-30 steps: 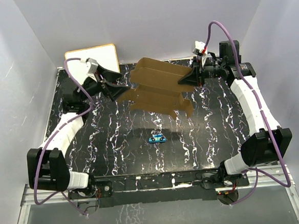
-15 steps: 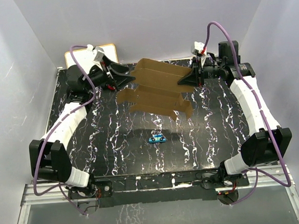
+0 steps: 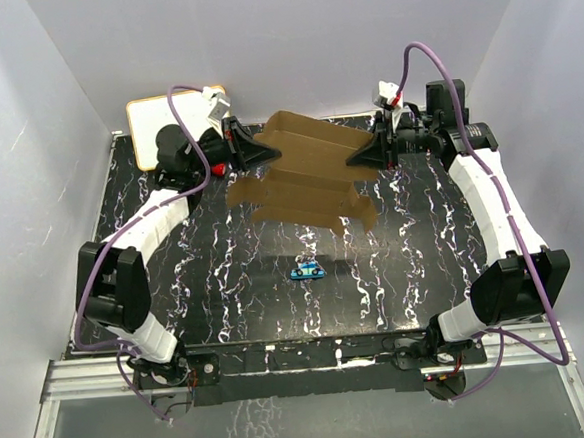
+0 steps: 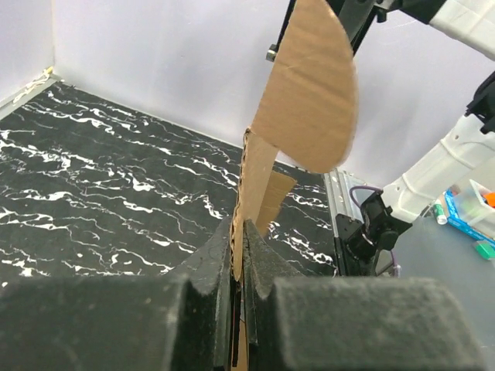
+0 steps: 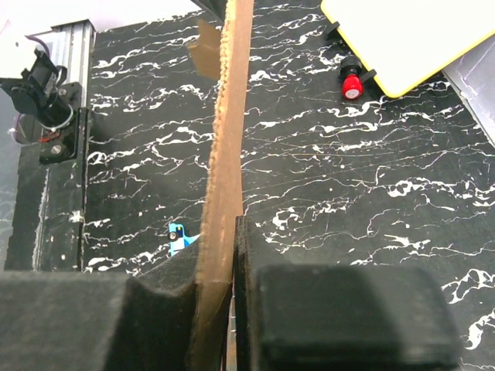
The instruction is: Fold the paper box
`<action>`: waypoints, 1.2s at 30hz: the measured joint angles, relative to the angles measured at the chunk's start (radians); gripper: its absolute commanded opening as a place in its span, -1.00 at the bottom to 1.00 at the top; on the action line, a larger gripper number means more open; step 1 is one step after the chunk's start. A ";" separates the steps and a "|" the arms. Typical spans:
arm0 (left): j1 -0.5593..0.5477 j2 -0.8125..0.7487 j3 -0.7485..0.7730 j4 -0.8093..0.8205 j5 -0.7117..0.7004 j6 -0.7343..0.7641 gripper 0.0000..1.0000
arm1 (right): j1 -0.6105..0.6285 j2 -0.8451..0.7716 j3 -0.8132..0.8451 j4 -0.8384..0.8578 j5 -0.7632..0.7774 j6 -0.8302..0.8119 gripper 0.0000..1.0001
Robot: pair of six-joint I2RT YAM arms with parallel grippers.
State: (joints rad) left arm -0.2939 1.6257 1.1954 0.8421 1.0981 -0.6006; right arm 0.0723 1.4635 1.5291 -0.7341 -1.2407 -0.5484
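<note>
Swinging in from the left, the left pincer (image 3: 266, 159) had reached the box (image 3: 309, 178) and clamped shut on its left edge, cardboard pinched between the pads. The right pincer (image 3: 354, 160) was closed tight on the right edge. The box (an unfolded sheet, flaps out) hung between them above the worktop (image 3: 226, 284), towards its back.

From the right wrist we see the flat brown cardboard sheet (image 5: 226, 154) only edge-on. Its near end is hidden between the right gripper (image 5: 232, 232)'s black foam fingers (image 5: 325, 309). Left of them, a small blue thing (image 5: 178, 234) is too tiny to name. To their right, the white board with a yellow frame (image 5: 410, 39) runs off the edge.
</note>
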 measured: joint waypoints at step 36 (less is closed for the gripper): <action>0.059 -0.038 -0.085 0.422 -0.038 -0.384 -1.00 | -0.065 -0.047 -0.352 0.608 -0.056 0.384 -0.14</action>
State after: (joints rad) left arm -0.2348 1.5875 1.1103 1.2640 1.0599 -0.9844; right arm 0.0071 1.4166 1.1767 -0.1265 -1.2968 -0.1642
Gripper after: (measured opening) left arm 0.016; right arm 0.420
